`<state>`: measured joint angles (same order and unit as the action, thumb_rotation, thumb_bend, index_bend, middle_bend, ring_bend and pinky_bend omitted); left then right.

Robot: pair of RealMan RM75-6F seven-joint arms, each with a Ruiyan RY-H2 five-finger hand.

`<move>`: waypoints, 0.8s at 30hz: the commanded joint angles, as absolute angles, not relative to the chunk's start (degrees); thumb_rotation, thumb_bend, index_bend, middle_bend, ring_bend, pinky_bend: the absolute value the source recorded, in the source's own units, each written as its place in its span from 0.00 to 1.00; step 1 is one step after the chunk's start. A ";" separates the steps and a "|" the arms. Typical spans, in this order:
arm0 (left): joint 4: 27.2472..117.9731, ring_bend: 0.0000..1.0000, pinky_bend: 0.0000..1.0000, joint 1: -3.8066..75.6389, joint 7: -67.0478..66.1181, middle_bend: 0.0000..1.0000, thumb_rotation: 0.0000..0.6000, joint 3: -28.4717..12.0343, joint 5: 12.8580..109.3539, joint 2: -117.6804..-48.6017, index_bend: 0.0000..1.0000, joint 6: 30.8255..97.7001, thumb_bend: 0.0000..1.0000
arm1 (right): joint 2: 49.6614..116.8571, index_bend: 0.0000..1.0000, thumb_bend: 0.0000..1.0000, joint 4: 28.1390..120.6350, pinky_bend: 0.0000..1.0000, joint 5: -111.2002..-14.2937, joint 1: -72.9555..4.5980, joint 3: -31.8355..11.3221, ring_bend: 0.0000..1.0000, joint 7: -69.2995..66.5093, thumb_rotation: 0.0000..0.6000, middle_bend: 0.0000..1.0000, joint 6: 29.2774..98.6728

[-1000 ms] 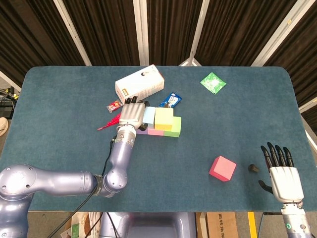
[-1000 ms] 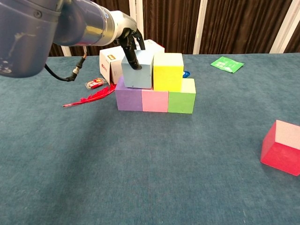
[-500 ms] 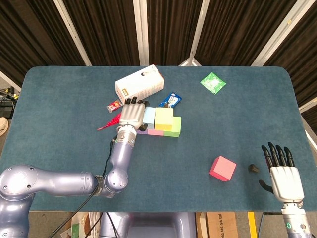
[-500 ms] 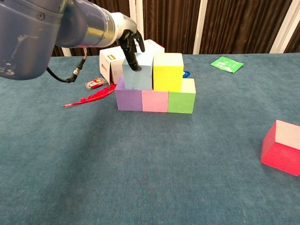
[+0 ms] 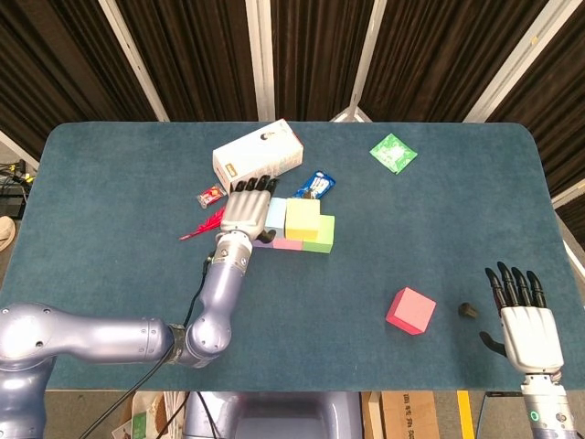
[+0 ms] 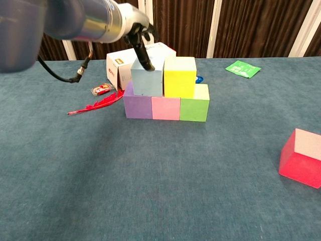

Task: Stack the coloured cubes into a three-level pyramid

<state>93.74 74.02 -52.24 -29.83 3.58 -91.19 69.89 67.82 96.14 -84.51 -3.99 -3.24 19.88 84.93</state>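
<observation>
A purple cube (image 6: pixel 138 107), a pink cube (image 6: pixel 166 108) and a green cube (image 6: pixel 194 109) form a row on the table. On top of them stand a light blue cube (image 6: pixel 147 83) and a yellow cube (image 6: pixel 179 77), side by side. My left hand (image 5: pixel 247 204) hovers over the blue cube's left side with its fingers spread; in the chest view one fingertip (image 6: pixel 149 66) is at the cube's top edge. A red cube (image 5: pixel 410 311) lies apart at the front right. Near the front right edge, my right hand (image 5: pixel 526 320) hovers open, holding nothing.
Behind the stack lie a white box (image 5: pixel 258 153), a blue packet (image 5: pixel 314 184) and a green packet (image 5: pixel 393 152). A red feather (image 5: pixel 199 226) and a small red wrapper (image 5: pixel 211 195) lie left of the stack. A small dark object (image 5: pixel 467 311) sits between red cube and right hand.
My left hand has let go of the light blue cube and lifted, its fingers opening out. The blue cube stays on top of the bottom row. The right hand has not moved.
</observation>
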 commanded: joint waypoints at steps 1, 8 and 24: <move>99.55 0.00 0.00 72.52 -50.09 0.00 1.00 -32.40 5.63 -86.98 0.06 70.96 0.38 | 67.94 0.00 0.09 96.54 0.00 -83.18 -4.02 -3.41 0.00 20.01 1.00 0.00 84.13; 116.88 0.00 0.00 63.93 -43.82 0.00 1.00 -34.70 15.31 -73.42 0.06 72.85 0.38 | 67.25 0.00 0.09 98.15 0.00 -80.35 -4.51 -3.40 0.00 16.31 1.00 0.00 80.87; 126.13 0.00 0.00 22.94 -6.77 0.00 1.00 -15.04 72.23 -47.37 0.06 75.66 0.38 | 61.74 0.00 0.09 112.77 0.00 -74.80 -5.77 -3.17 0.00 13.09 1.00 0.00 75.25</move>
